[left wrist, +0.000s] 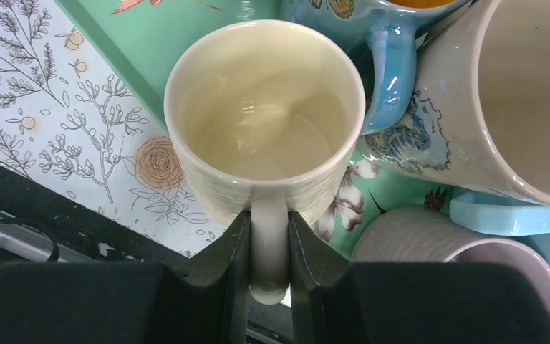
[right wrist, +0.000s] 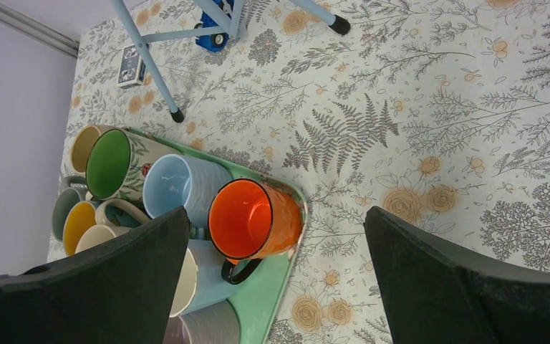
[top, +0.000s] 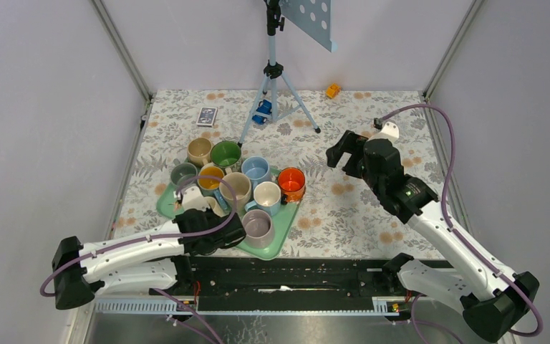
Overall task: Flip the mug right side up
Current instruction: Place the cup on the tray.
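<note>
- Left wrist: left hand point(left wrist: 268, 218) clamped on the cream mug point(left wrist: 265, 122) by its handle point(left wrist: 268, 265), lower centre; mouth already up.
- Glazed ceramic: probably heavy, rigid, slippery, chip-prone; the handle suits gripping.
- Empty right hand point(right wrist: 273, 215) gapes.

The cream mug point(left wrist: 265, 122) pinched in the left pincer point(left wrist: 268, 226) looks like glazed ceramic, glossy inside and faintly ribbed outside; the pincer's fingers point(left wrist: 230, 251) are matt black plastic. Just right of the pincer the lilac mug point(left wrist: 415, 236) has a duller, finely ridged wall, the tray point(left wrist: 150, 43) under it is smooth green, and left of the pincer the tablecloth point(left wrist: 50, 107) is matt, printed.
</note>
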`<state>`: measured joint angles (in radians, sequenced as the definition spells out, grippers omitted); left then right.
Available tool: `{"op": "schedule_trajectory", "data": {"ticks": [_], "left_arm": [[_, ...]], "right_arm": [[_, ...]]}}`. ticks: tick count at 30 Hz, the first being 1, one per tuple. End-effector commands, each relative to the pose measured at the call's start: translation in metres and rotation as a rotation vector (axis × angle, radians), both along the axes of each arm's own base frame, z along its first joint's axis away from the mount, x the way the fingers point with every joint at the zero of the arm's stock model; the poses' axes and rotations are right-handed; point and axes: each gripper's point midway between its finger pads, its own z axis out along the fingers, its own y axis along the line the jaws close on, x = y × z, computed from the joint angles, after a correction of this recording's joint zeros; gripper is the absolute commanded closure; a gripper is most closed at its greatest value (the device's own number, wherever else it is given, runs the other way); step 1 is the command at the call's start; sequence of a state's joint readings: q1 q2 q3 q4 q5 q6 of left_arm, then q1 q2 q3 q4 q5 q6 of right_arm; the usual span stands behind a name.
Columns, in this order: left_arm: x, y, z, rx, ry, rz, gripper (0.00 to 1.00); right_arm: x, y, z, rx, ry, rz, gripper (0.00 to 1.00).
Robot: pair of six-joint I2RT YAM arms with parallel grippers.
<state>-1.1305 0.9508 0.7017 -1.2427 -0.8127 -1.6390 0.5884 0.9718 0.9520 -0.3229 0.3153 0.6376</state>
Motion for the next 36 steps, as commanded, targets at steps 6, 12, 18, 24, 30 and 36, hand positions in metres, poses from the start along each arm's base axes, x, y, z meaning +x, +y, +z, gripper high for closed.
{"op": "schedule_trajectory", "data": {"ticks": [6, 12, 18, 24, 30, 36], "left_arm": [[-0.003, -0.007, -0.018, -0.082, 0.005, 0.031, 1.0], [-0.005, -0.02, -0.023, -0.115, 0.035, -0.028, 0.93], [-0.009, -0.025, -0.029, -0.124, 0.062, -0.058, 0.85], [-0.009, -0.033, -0.032, -0.151, 0.071, -0.085, 0.77], [-0.012, -0.041, -0.033, -0.175, 0.091, -0.117, 0.69], [-0.013, -0.043, -0.03, -0.195, 0.089, -0.126, 0.61]], "right_arm": [[0.0, 0.005, 0.01, 0.046, -0.031, 0.015, 0.0], [-0.003, 0.005, 0.009, 0.052, -0.027, 0.018, 0.0], [-0.008, 0.002, 0.009, 0.063, -0.031, 0.012, 0.0], [-0.01, 0.001, 0.009, 0.07, -0.033, 0.014, 0.0], [-0.011, 0.002, 0.008, 0.076, -0.03, 0.021, 0.0], [-0.013, 0.002, 0.004, 0.086, -0.023, 0.023, 0.0]]}}
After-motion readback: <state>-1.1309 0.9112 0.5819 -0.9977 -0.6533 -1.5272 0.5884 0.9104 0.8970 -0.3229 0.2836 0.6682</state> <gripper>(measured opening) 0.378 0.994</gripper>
